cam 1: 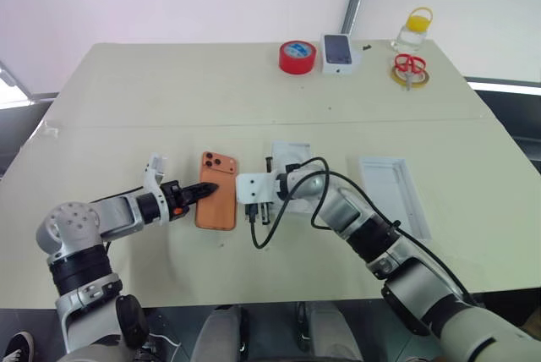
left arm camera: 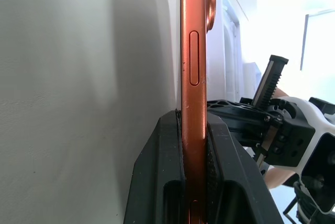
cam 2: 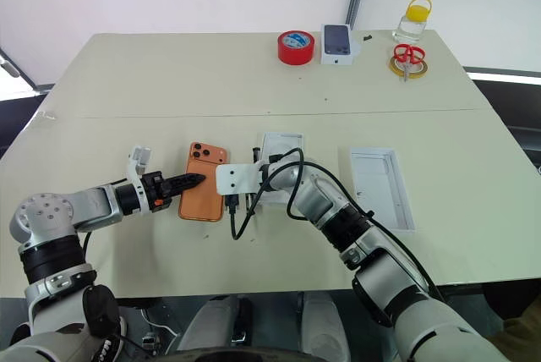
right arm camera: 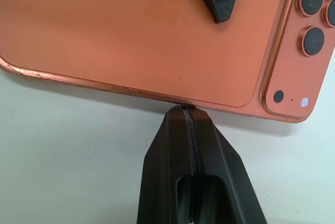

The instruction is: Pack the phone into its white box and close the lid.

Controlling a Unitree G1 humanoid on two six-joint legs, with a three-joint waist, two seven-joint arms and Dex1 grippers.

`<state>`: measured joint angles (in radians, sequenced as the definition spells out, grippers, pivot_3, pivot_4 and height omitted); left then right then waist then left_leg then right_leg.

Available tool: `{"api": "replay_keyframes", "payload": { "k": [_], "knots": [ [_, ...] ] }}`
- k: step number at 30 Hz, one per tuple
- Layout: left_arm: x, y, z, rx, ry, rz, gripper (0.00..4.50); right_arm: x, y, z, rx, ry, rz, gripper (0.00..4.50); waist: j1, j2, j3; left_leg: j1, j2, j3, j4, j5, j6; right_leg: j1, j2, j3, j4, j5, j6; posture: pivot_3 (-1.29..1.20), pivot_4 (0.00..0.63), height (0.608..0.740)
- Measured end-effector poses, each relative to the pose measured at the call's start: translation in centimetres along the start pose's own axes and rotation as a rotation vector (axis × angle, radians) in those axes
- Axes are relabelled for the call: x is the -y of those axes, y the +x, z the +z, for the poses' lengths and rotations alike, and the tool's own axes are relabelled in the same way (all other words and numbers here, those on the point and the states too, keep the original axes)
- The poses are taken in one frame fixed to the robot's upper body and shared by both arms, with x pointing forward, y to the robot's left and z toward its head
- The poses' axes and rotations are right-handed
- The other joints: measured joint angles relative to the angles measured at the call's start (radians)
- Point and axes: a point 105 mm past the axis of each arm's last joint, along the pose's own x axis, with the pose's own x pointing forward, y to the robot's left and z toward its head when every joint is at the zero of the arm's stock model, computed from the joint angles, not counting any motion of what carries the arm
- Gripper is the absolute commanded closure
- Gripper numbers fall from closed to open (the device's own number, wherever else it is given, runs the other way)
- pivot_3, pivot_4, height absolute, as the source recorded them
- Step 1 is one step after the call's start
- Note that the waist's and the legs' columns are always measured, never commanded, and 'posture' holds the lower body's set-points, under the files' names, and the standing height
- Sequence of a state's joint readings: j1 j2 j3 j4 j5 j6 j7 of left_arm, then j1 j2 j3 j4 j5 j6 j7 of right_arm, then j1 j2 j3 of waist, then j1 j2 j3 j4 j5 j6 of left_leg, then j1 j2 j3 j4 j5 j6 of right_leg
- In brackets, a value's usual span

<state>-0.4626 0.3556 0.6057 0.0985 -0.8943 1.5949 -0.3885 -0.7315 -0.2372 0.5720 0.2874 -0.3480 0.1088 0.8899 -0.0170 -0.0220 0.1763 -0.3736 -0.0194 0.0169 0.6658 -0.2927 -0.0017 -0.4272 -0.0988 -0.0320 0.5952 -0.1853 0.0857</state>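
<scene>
The orange phone (cam 1: 217, 197) lies back up near the table's middle, its camera cluster at the far left corner. My left gripper (cam 1: 207, 189) comes in from the left and is shut on the phone's left long edge (left arm camera: 189, 72), one finger on top of the back, one beneath. My right gripper (right arm camera: 184, 108) is shut, its tips touching the phone's right long edge. One part of the white box, a shallow tray, lies open to the right. A white rectangular piece (cam 1: 292, 152) sits behind my right wrist; whether it is the box's lid or its base I cannot tell.
At the table's far edge stand a red tape roll (cam 1: 297, 57), a small white box with a dark phone picture (cam 1: 337, 51), a yellow-capped bottle (cam 1: 413, 30) and red scissors (cam 1: 410, 66) on a yellow ring. A black cable (cam 1: 279, 222) loops beside my right wrist.
</scene>
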Motion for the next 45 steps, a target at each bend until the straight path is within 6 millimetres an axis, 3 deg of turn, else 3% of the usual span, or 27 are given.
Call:
{"api": "replay_keyframes", "payload": {
  "k": [7,11,14,17,26,40,42,45],
  "knots": [
    [-0.1,-0.1,0.1,0.017,-0.018,-0.021,4.4,0.1,-0.1,0.0,0.01,0.023,-0.006,4.5,0.001,0.0,0.0,0.0,0.0,0.0,0.0,0.0,0.0,0.0,0.0,0.0,0.0,0.0,0.0,0.0,0.15,0.74],
    [-0.5,-0.5,0.0,0.047,-0.005,-0.039,4.4,1.5,-1.4,0.2,0.113,0.195,-0.057,4.5,-0.001,-0.001,0.002,-0.002,0.0,0.0,0.0,0.0,0.0,-0.002,0.0,0.0,0.0,0.0,0.0,0.0,0.15,0.74],
    [-0.1,-0.6,-0.2,0.094,0.091,-0.062,4.5,2.8,-4.0,-0.1,0.226,0.348,-0.087,3.21,0.002,-0.002,0.002,-0.001,0.0,0.0,-0.001,0.0,0.0,-0.001,-0.003,0.0,-0.001,-0.001,-0.003,0.0,0.15,0.74],
    [0.1,-0.7,-0.2,0.116,0.115,-0.078,4.5,2.2,-6.1,-1.0,0.27,0.404,-0.083,1.65,0.004,-0.002,0.002,-0.001,0.001,0.0,-0.001,-0.001,0.0,-0.001,-0.004,0.0,-0.001,-0.002,-0.003,0.0,0.15,0.74],
    [0.1,-0.9,0.3,0.152,0.07,-0.09,4.5,-4.2,-11.5,-4.1,0.193,0.378,0.054,1.65,0.005,-0.005,0.006,-0.003,0.0,0.002,-0.001,-0.001,0.003,-0.002,-0.002,0.0,-0.003,-0.002,-0.002,0.0,0.15,0.74],
    [0.6,-0.2,1.1,0.122,0.089,-0.092,4.5,-4.9,-10.6,-4.3,0.186,0.314,0.014,1.65,0.008,-0.009,0.008,-0.004,0.001,0.002,0.0,-0.001,0.003,-0.002,-0.001,0.0,-0.004,-0.002,-0.002,0.0,0.15,0.74],
    [0.7,-0.3,1.3,0.124,0.094,-0.09,4.5,-4.8,-10.5,-4.4,0.182,0.316,0.01,2.47,0.008,-0.009,0.008,-0.004,0.001,0.002,0.0,-0.001,0.003,-0.002,-0.001,0.0,-0.004,-0.002,-0.002,0.0,0.15,0.74],
    [0.7,-0.1,1.2,0.113,0.096,-0.09,4.5,-5.0,-10.4,-4.9,0.165,0.322,0.01,4.05,0.008,-0.009,0.008,-0.004,0.001,0.002,0.0,-0.001,0.003,-0.002,-0.001,0.0,-0.004,-0.002,-0.002,0.0,0.15,0.74]
  ]
}}
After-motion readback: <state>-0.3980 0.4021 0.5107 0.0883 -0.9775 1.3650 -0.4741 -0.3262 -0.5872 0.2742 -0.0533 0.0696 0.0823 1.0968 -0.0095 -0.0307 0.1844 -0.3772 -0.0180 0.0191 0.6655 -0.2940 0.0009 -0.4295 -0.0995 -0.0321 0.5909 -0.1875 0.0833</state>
